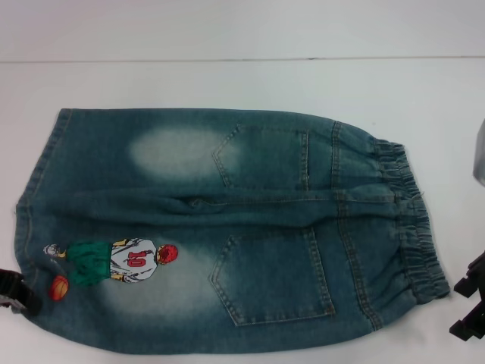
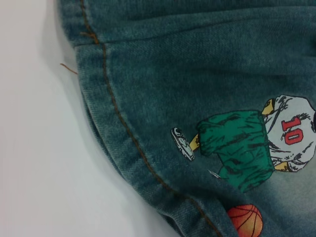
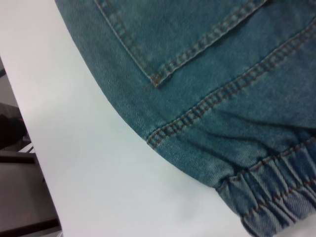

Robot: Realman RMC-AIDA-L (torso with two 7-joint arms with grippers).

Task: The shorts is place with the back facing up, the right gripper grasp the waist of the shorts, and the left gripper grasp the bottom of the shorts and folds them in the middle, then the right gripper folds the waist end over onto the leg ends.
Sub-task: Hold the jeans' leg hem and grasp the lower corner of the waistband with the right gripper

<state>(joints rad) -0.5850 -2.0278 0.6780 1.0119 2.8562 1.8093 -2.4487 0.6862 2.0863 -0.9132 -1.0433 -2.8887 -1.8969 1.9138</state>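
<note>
Left end effector (image 1: 19, 292) closed on shorts (image 1: 227, 220) hem; embroidered player's shoe (image 2: 183, 143) clear only from left wrist.

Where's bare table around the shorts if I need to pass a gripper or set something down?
The white table is bare in a wide band beyond the faded blue-green denim shorts, and at the far right past the ruffled elastic waist. It is crowded near the front corners: the left gripper sits by the hemmed leg ends, the right gripper by the waist.
</note>
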